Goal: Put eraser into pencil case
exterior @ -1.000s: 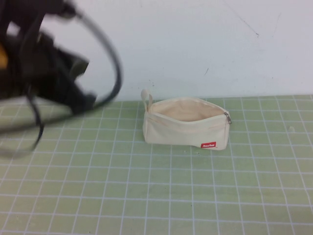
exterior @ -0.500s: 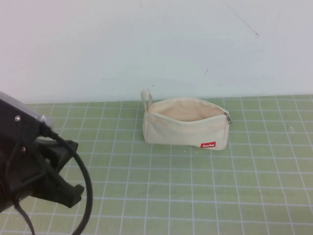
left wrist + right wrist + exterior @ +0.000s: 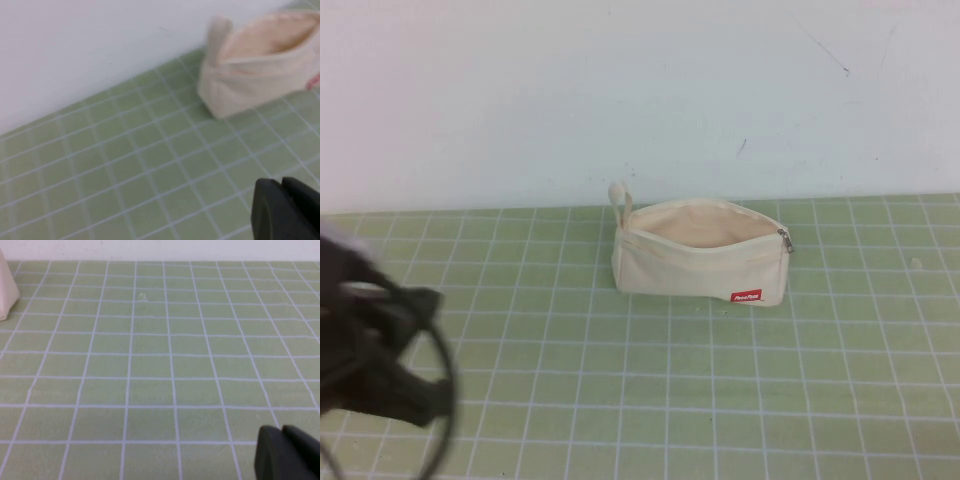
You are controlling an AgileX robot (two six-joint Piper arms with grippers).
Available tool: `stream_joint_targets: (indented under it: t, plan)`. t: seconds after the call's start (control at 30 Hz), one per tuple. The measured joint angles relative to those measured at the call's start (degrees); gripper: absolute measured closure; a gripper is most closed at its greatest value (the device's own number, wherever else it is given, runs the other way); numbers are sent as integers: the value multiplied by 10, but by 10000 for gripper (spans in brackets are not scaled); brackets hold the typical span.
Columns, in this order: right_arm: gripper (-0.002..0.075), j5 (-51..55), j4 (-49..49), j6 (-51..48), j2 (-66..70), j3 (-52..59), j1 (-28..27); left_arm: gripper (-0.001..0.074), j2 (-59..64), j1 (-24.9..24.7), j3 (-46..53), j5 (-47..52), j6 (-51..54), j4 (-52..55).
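The cream-white pencil case (image 3: 700, 260) stands unzipped on the green grid mat near the back wall, with a red label, a zipper pull at its right end and a loop at its left end. It also shows in the left wrist view (image 3: 260, 65), and its edge shows in the right wrist view (image 3: 7, 292). The eraser is not in view. My left gripper (image 3: 282, 187) is shut and empty, well above the mat at the front left, well clear of the case; its arm shows blurred in the high view (image 3: 370, 350). My right gripper (image 3: 282, 432) is shut and empty, out of the high view.
The green grid mat (image 3: 720, 400) covers the table up to the white wall (image 3: 620, 90) behind the case. A small speck (image 3: 916, 263) lies on the mat at the right.
My left arm has swung down from high at the back left to the front left, still well above the mat, and drawn toward the frame's edge. The pencil case has not moved.
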Motion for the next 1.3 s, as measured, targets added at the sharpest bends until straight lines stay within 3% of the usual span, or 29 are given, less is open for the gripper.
stream_joint_targets:
  t: [0.23, 0.4, 0.63, 1.3]
  plan:
    - [727, 0, 0, 0, 0, 0, 0, 735, -120, 133, 79, -3, -17, -27]
    - [727, 0, 0, 0, 0, 0, 0, 736, -216, 191, 202, -71, -27, -38]
    - [727, 0, 0, 0, 0, 0, 0, 736, -337, 201, 387, -175, -46, -63]
    - [727, 0, 0, -1, 0, 0, 0, 736, -430, 214, 398, -30, -58, -79]
